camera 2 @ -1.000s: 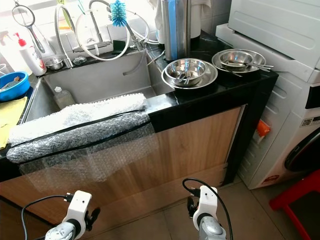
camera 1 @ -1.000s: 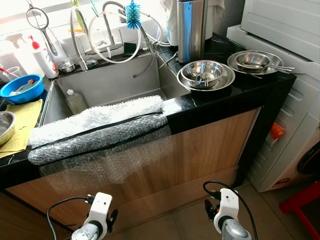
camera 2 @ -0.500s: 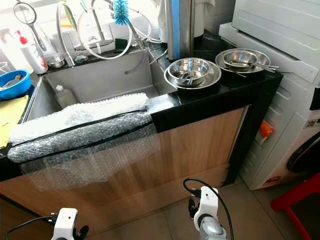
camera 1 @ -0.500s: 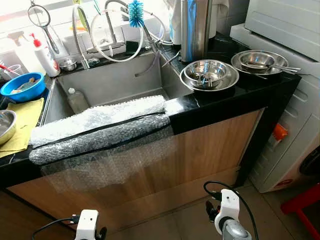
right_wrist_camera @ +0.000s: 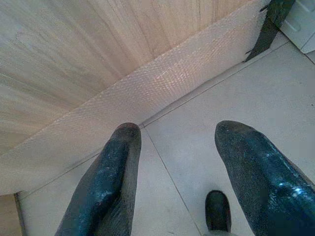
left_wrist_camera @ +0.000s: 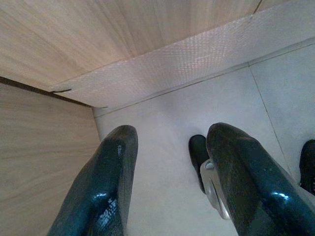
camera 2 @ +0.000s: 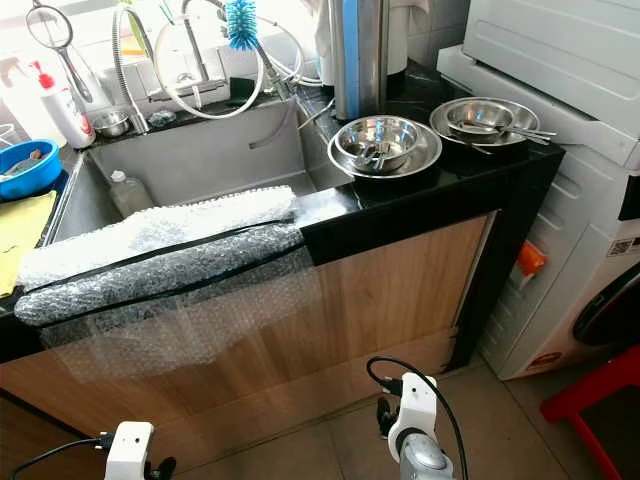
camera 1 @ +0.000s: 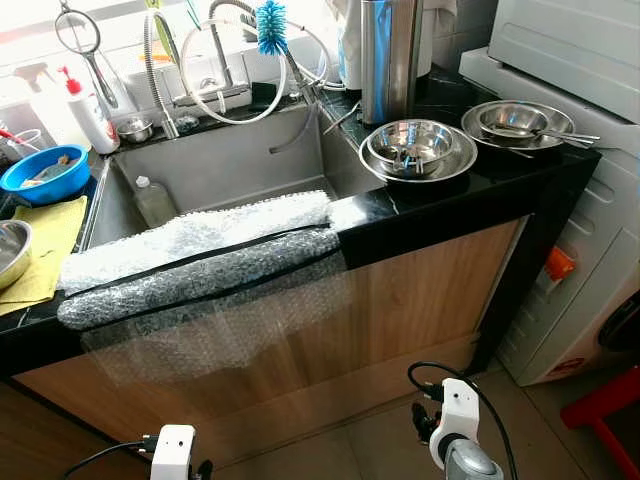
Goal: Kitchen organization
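Black countertop point(camera 1: 470, 195): runs from the left edge of the head views to its right end, which meets a white washing machine point(camera 1: 575, 60).
Left end of countertop: blue bowl point(camera 1: 42, 178) toward the back edge; yellow cloth point(camera 1: 40, 245) in front of it; steel bowl point(camera 1: 8, 252) partly cut off at the left edge.
Back edge, left of sink: white bottle with red cap point(camera 1: 85, 108); small steel cup point(camera 1: 134, 130) just beside it.
Sink point(camera 1: 235, 165): stainless basin set into the countertop; clear plastic bottle point(camera 1: 152, 201) standing in its back left corner.
Sink front edge: bubble wrap point(camera 1: 200, 260) rolled along it, with a sheet hanging down over the wooden cabinet front point(camera 1: 420, 300).
Back edge of sink: faucet with looped hoses point(camera 1: 225, 70); blue bottle brush point(camera 1: 267, 25) upright behind it.
Right of sink: tall steel canister point(camera 1: 388, 55) at the back; stacked steel bowls point(camera 1: 417, 150) in front of it.
Right end of countertop: second set of steel dishes point(camera 1: 520, 122) holding utensils.
Left gripper point(left_wrist_camera: 170, 184): low, near the floor tiles at the cabinet base; fingers parted, holding nothing.
Right gripper point(right_wrist_camera: 179, 179): low, near the floor tiles at the cabinet base; fingers spread apart, holding nothing.
Floor, far right: red stool point(camera 1: 600, 405), partly cut off.
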Controlling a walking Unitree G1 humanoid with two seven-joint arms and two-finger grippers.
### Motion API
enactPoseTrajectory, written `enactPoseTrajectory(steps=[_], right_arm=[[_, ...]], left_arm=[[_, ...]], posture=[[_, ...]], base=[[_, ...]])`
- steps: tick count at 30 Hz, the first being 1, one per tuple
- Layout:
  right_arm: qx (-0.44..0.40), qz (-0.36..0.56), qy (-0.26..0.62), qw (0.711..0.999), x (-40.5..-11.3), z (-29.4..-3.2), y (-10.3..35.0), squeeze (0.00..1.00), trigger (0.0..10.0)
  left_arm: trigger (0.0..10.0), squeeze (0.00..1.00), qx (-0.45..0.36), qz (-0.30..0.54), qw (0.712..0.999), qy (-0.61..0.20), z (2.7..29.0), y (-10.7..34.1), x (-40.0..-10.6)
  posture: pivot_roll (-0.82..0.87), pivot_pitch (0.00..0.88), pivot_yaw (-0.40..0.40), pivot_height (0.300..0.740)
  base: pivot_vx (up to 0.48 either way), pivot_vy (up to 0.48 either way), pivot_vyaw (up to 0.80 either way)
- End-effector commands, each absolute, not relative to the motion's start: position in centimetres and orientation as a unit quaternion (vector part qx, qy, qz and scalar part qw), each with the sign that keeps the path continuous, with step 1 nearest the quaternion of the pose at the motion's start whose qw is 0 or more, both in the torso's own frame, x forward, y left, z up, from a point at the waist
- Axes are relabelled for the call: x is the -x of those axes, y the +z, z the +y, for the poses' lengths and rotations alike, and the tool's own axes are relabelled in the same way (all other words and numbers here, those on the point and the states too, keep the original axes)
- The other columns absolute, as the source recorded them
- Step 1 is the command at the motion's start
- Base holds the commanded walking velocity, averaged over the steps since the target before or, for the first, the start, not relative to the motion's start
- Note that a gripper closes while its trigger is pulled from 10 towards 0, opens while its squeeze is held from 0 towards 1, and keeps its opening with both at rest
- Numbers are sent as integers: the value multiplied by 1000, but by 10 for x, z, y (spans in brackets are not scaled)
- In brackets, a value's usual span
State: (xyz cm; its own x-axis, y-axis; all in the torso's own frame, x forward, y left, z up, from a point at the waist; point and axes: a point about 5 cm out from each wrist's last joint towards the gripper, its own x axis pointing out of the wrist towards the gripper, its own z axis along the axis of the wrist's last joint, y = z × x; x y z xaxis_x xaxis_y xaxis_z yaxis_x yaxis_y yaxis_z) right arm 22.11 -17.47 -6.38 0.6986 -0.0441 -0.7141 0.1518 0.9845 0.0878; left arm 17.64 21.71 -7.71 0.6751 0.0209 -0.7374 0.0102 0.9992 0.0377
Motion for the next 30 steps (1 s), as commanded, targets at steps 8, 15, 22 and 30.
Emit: enactPoseTrajectory(steps=[8,15,22,30], right_arm=[[-70,374,-52,923,-218,-171,-65,0,10000],[-68,359,-51,929,-218,-172,-63,0,10000],[-57,344,-63,935,-218,-174,-62,0,10000],[-13,193,-84,978,-234,-207,-27,0,10000]], left_arm=[[10000,0,-10,386,922,15,223,-77,-170],[10000,0,-12,352,935,32,233,-71,-171],[10000,0,-15,289,956,49,247,-58,-175],[10000,0,-16,232,971,45,244,-45,-185]], posture=[[-35,0,142,740],[-42,0,144,740],[-46,0,144,740],[-55,0,144,740]], base=[[0,0,0],[0,0,0],[0,0,0],[0,0,0]])
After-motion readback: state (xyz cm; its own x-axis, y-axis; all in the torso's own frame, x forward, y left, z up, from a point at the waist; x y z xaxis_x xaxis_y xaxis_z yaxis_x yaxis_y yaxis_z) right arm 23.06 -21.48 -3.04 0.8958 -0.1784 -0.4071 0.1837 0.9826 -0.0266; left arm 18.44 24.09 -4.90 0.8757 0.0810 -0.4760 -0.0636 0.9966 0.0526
